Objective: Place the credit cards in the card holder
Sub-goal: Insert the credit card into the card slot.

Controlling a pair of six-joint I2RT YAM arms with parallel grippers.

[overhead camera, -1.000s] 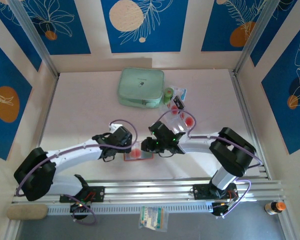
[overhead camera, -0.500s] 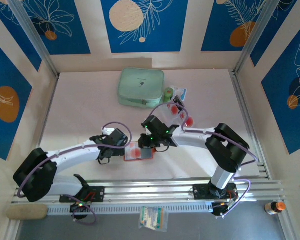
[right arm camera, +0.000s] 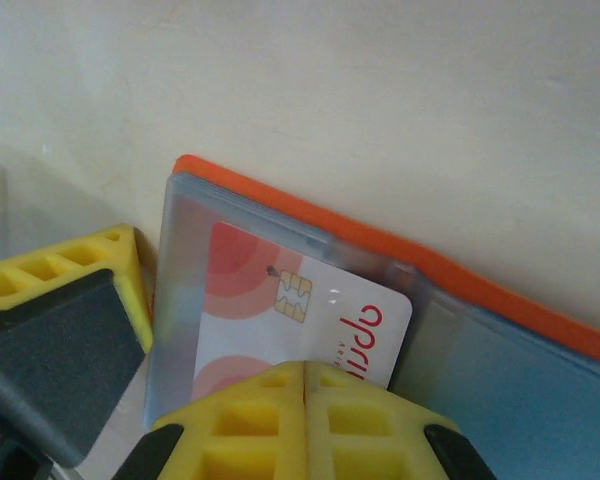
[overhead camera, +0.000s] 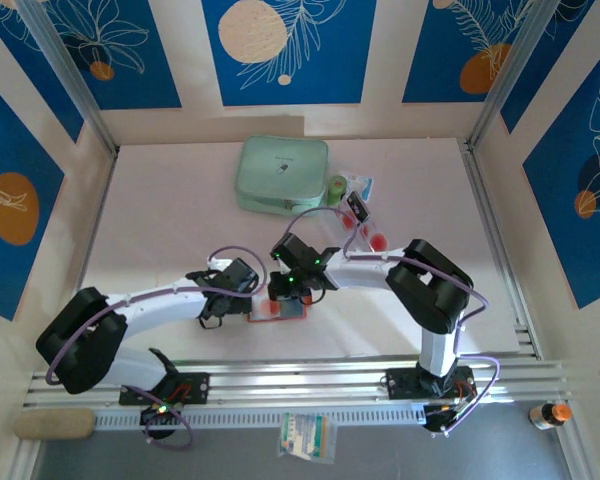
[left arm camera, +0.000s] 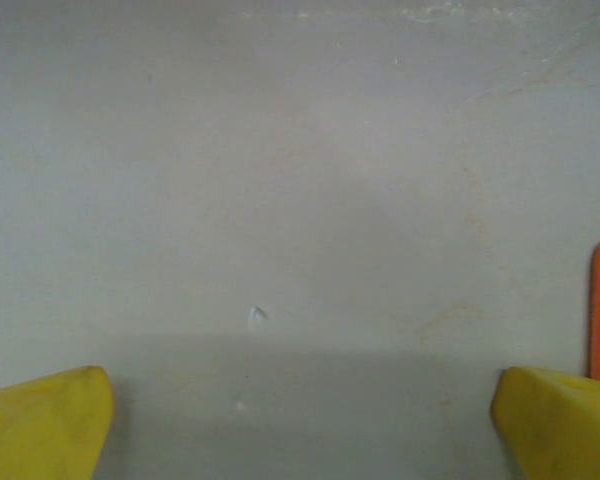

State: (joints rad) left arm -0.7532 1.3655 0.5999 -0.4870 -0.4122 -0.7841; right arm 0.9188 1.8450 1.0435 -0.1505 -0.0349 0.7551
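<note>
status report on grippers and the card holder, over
Left gripper open, low over table beside card holder. Right gripper shut, tips at credit card exposed edge. Card partly inside holder's clear pocket.

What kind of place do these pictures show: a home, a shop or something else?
Probably a robot test cell in a laboratory: a left arm and a right arm bolted to an aluminium rail, with blue printed panels walling in the table.

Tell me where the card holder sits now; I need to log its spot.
In the top view, the card holder lies on the table, centre, toward its near edge, under the right claw and right of the left claw.
</note>
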